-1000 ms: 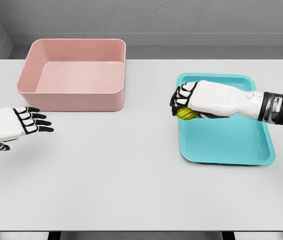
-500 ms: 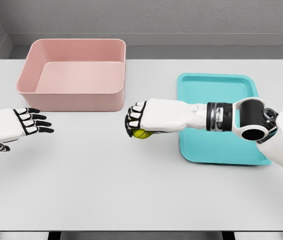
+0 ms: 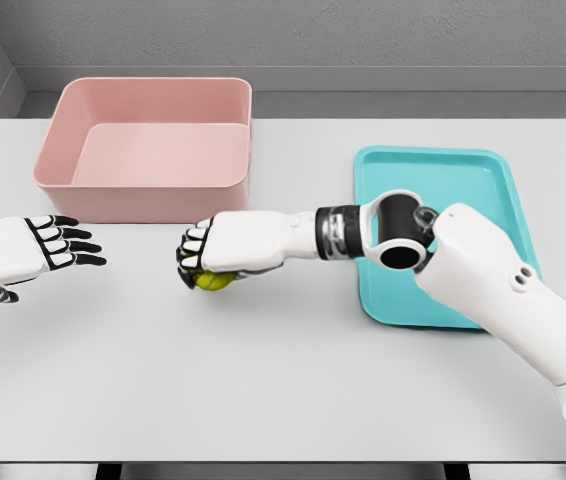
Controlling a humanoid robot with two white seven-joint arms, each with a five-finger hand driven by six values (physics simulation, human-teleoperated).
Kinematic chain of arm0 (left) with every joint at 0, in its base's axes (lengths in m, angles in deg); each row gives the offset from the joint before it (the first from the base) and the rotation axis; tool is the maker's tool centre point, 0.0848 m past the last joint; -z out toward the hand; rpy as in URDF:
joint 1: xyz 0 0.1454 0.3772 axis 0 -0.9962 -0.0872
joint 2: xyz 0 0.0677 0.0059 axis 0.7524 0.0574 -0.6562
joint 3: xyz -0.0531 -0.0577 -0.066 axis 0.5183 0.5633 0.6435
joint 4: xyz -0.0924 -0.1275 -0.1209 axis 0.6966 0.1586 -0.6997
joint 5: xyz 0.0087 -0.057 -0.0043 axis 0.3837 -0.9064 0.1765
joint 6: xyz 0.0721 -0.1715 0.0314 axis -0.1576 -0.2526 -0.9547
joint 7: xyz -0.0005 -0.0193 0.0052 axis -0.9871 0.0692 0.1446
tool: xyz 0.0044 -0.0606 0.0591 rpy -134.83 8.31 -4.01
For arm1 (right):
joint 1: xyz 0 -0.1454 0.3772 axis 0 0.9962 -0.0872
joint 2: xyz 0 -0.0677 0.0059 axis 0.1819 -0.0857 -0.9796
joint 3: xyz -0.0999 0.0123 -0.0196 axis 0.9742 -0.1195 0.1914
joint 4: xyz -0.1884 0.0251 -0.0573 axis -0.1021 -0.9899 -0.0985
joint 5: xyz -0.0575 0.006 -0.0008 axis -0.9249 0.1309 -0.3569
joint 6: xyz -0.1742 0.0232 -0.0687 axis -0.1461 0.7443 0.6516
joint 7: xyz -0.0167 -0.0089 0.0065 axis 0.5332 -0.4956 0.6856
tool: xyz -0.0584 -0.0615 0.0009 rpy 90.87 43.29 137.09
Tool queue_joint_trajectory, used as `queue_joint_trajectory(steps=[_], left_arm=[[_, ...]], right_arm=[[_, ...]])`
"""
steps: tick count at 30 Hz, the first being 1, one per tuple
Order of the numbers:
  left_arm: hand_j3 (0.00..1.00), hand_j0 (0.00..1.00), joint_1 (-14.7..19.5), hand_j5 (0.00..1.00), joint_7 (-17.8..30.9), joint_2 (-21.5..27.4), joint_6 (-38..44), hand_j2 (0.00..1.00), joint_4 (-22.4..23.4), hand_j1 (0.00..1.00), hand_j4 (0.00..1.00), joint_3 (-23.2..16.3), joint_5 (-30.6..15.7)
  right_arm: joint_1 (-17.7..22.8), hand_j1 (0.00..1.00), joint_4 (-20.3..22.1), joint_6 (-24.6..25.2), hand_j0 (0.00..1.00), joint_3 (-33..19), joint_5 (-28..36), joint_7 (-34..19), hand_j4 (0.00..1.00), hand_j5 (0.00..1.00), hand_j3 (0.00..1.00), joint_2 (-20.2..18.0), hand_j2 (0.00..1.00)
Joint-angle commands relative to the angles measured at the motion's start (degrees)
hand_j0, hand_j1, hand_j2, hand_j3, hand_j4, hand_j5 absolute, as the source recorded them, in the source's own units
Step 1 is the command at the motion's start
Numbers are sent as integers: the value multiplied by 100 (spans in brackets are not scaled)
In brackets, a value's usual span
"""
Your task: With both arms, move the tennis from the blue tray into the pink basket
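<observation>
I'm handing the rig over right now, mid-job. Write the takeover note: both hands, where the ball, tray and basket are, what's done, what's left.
Right hand: shut on the tennis ball, stretched across the table just in front of the pink basket.
Left hand: open, holding nothing, at the left edge of the view with fingers pointing toward the ball.
Blue tray: at the right, nothing visible in it; the right arm covers part of it.
Done: ball lifted out of the tray and carried leftward.
Left: the ball is not in the basket yet; likely a handover to the left hand, then the drop into the basket.
</observation>
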Motion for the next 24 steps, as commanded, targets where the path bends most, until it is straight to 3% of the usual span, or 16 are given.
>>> queue_joint_trajectory(steps=[1,3,10,16,22,24], left_arm=[[100,100,0,100,-2,10,4,100,1,100,100,3,-31],[100,100,0,100,-2,10,4,100,9,100,100,3,-31],[100,100,-79,100,-2,89,4,100,44,100,100,12,-40],[100,100,-114,100,-2,89,4,100,53,100,100,12,-49],[100,100,-123,100,-2,89,4,100,53,100,100,20,-49],[100,100,-123,100,-2,89,4,100,53,100,100,20,-49]], right_arm=[[0,20,-382,19,20,37,-48,20,20,20,20,326,20],[-62,20,-602,19,20,46,-83,20,20,20,20,502,20],[-105,20,-734,19,20,248,-198,20,20,20,20,775,20],[-193,20,-1244,19,20,248,-303,29,20,20,20,959,20],[-193,21,-1243,19,21,301,-338,29,21,21,21,1030,21],[-193,29,-1243,19,29,327,-347,29,29,29,29,1030,29]])
